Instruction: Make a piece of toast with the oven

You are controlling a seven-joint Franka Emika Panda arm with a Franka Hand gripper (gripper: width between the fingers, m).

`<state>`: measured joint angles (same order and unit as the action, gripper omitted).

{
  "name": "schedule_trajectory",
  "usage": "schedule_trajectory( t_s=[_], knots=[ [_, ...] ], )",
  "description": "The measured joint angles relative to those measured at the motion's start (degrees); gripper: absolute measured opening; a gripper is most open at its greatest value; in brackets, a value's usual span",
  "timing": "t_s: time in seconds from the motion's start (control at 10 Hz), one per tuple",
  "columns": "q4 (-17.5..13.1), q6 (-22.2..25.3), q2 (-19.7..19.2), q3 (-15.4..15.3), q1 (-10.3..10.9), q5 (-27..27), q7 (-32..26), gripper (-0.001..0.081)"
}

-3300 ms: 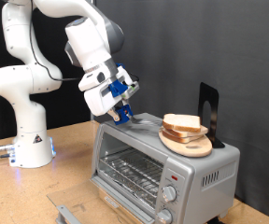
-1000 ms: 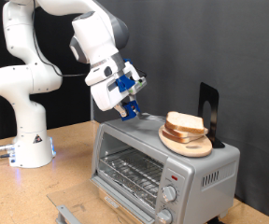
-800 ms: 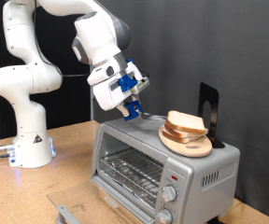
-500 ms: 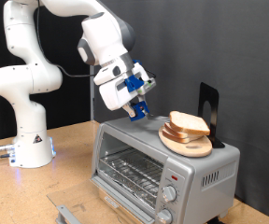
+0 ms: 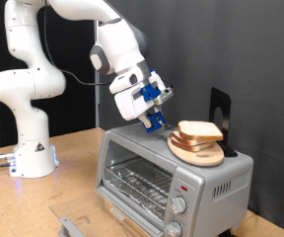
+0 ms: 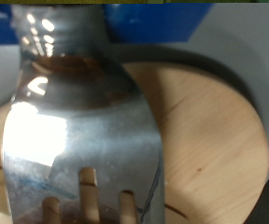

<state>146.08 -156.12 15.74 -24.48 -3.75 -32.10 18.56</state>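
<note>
The slices of toast lie on a round wooden plate on top of the oven. The oven's door hangs open and its wire rack is bare. My gripper, with blue fingers, hangs over the oven's top just to the exterior view's left of the toast. It is shut on a metal fork. In the wrist view the fork's tines point down over the wooden plate.
A black stand rises behind the plate on the oven's top. Two round knobs sit on the oven's front right. The arm's white base stands on the wooden table at the exterior view's left.
The gripper with the fork has moved to the exterior view's right along the oven's top, closer to the toast and plate. The top slice of toast has moved a little to the right too.
</note>
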Motion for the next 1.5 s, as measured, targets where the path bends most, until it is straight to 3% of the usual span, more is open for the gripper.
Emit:
schedule_trajectory(
  t_s=[0.3,0.7,0.8,1.1,1.5],
  knots=[
    [-1.1,-2.3,-1.6,-0.7,-0.1,1.8,2.3,0.0368],
    [-2.2,-1.5,-2.5,-0.8,-0.1,3.1,3.3,0.0368],
    [-2.5,0.4,-2.5,-0.6,0.0,2.6,3.2,0.0368],
    [-5.3,13.9,-2.4,1.0,0.0,0.0,2.0,0.0368],
    [-5.6,15.5,-2.4,1.2,0.0,0.0,2.0,0.0368]
  ],
)
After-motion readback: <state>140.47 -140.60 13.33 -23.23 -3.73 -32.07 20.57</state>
